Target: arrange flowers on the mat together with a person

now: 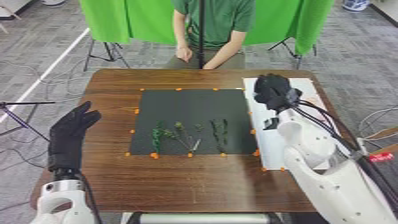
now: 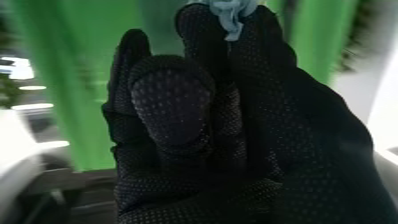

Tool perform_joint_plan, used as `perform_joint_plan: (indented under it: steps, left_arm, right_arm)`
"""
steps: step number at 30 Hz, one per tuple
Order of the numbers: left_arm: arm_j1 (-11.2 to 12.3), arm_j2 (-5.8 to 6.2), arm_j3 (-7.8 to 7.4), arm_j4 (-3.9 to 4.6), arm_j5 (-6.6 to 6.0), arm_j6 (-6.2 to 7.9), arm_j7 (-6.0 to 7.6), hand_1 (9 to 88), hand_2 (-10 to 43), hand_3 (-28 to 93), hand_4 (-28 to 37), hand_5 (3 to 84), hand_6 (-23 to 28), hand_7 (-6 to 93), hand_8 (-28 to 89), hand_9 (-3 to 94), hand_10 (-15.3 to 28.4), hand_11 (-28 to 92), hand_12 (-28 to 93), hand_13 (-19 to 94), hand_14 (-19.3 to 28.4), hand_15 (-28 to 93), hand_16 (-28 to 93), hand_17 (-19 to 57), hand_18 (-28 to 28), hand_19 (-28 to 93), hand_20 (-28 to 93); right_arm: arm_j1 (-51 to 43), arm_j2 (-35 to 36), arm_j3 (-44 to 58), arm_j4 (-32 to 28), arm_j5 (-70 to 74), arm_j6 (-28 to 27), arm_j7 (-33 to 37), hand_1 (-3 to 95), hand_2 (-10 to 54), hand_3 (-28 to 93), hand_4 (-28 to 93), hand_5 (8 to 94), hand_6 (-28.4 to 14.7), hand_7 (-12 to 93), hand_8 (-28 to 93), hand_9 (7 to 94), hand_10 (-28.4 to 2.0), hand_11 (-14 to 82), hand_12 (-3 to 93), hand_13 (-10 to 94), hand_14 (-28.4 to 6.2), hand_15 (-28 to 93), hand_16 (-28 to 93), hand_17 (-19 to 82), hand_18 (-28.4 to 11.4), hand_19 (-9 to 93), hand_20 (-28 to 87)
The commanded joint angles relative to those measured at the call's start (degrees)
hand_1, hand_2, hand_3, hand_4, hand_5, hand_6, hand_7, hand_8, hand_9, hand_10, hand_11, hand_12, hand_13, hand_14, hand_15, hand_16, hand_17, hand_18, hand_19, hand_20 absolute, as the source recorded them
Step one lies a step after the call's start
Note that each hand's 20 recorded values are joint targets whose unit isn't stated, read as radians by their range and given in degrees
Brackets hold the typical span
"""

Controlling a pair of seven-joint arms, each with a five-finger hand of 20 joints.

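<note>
Flowers [image 1: 157,136] are laid in what seem to be three groups on one dark mat [image 1: 191,107], while the left hand [image 1: 71,131] is held partly open near it and the right hand [image 1: 274,91] is held closed above one white sheet [image 1: 274,149].

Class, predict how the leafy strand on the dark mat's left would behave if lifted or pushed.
The strand looks long and thin, so it would probably be light and might sag. Its leafy outline suggests it is unlikely to roll across the mat.
</note>
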Motion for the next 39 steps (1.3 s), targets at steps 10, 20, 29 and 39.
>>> perform_joint_plan:
  steps: [10, 20, 29, 39]
  left_arm:
    - [0.7, -0.41, -0.11, 2.55, -4.23, 4.70, 1.23, 22.6, 23.7, 64, -28.2, 50.3, 3.8, 11.4, -6, 50.9, 14.1, 19, 14, 42, 16.3, 14, -1, 11.0, 9.5, 6, 20]
    - [0.0, 0.51, 0.72, 2.39, -4.02, 4.79, 0.87, 22.6, 23.4, 65, -28.3, 50.1, 3.7, 12.0, -6, 51.0, 14.1, 20, 14, 42, 16.4, 15, -1, 11.0, 9.4, 6, 20]
    - [0.2, 0.34, 0.78, 2.41, -4.15, 4.59, 0.91, 22.9, 21.9, 65, -28.3, 50.1, 3.7, 12.1, -6, 51.1, 14.1, 20, 14, 42, 16.5, 15, -1, 10.9, 9.5, 6, 20]
    - [0.1, 0.14, 0.81, 2.38, -3.91, 4.10, 1.21, 21.6, 15.7, 65, -28.3, 49.5, 3.9, 11.7, -6, 50.9, 14.1, 20, 14, 42, 16.7, 15, -1, 10.7, 9.6, 6, 19]
  right_arm:
    - [19.4, -27.8, -22.8, 16.3, -7.3, -10.5, -17.9, 64.8, -9.5, 58, -26, 85.3, 2.8, 18, 7, 92.2, -7.5, 7.8, 41.5, 86, -4.5, 60, 32, 43, -16.3, 64, 42]
    - [15.7, -34.7, -22.0, 22.3, -17.2, -14.2, -23.0, 64.2, -9.5, 59, -27, 85.2, 3.1, 19, 7, 92.3, -7.4, 7.9, 41.5, 86, -4.7, 62, 32, 43, -16.2, 64, 42]
    - [15.0, -34.8, -21.2, 22.7, -19.2, -16.8, -23.3, 58.3, -9.5, 61, -26, 79.1, 3.4, 17, 4, 87.6, -9.7, 6.2, 39.3, 82, -5.8, 62, 31, 38, -16.3, 64, 41]
    - [14.1, -34.2, -20.6, 23.3, -22.7, -18.4, -24.6, 50.7, -9.5, 67, -27, 73.6, 3.8, 18, 1, 78.7, -11.6, 17.0, 28.6, 76, -7.9, 64, 30, 34, -17.2, 62, 42]
